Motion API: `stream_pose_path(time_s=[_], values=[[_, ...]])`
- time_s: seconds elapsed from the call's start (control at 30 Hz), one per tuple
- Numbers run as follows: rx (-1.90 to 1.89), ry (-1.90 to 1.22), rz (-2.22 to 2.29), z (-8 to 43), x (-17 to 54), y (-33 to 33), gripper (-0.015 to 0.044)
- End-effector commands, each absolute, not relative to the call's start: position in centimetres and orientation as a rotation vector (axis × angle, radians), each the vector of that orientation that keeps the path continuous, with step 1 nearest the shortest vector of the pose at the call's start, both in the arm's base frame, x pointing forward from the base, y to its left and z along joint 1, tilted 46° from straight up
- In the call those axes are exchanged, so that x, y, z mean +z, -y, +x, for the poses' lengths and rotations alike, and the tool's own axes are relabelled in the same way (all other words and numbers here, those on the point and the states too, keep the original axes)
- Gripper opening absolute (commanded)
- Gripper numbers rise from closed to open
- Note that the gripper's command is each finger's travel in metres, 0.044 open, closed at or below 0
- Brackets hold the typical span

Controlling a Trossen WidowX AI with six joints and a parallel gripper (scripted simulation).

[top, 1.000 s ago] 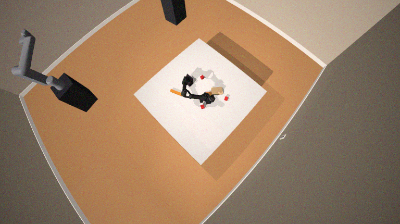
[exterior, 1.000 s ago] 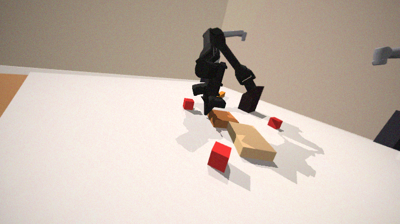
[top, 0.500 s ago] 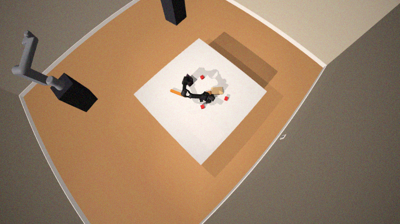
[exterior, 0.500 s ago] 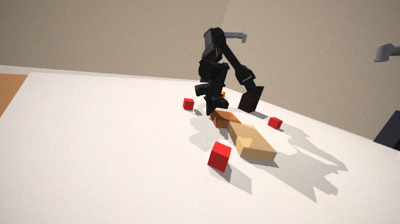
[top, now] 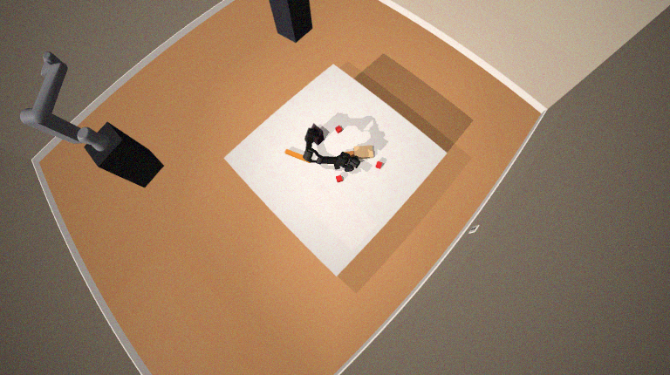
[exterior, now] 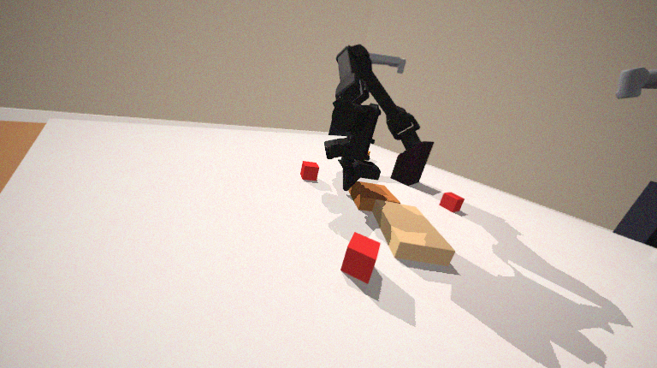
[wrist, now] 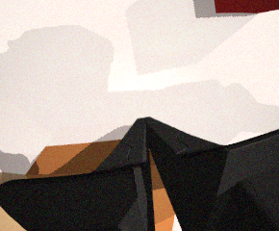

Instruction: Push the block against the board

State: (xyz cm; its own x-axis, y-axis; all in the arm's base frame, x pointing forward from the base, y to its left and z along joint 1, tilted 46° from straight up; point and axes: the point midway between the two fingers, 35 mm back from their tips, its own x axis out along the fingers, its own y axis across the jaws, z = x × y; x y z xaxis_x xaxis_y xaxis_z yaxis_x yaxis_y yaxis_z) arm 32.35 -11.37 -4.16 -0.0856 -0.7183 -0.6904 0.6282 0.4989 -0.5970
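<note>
Clenched on nothing, the end effector [exterior: 352, 177] points down at the middle of the white counter [exterior: 145, 247], its closed tip at the far end of the darker brown block [exterior: 370, 194]. From the wrist view the two fingers meet in a point with the block's brown top showing just behind and between them. In the exterior view the block lies flat on the counter and its near end meets the pale tan board [exterior: 417, 235], which also lies flat and stretches away toward the counter's near right edge; the two pieces touch, though whether a full side is in contact or an edge lines up is hard to tell from this angle. Three small red cubes sit around them: one [exterior: 310, 170] beside the end effector on its left, one [exterior: 451, 201] to the right of the board, and one [exterior: 360, 257] close to the board's near left side, apart from it. From above, an orange bar [top: 295, 153] lies by the arm's base, well apart from the block.
</note>
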Motion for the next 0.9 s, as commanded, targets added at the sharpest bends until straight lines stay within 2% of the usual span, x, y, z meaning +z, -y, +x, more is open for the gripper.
stream_pose_path(time_s=[0.0,0.87], values=[[-1.121,-1.230,-0.093,31.7,-4.6,11.1,0.0000],[-1.122,-1.228,-0.093,34.1,-3.5,12.4,0.0000]])
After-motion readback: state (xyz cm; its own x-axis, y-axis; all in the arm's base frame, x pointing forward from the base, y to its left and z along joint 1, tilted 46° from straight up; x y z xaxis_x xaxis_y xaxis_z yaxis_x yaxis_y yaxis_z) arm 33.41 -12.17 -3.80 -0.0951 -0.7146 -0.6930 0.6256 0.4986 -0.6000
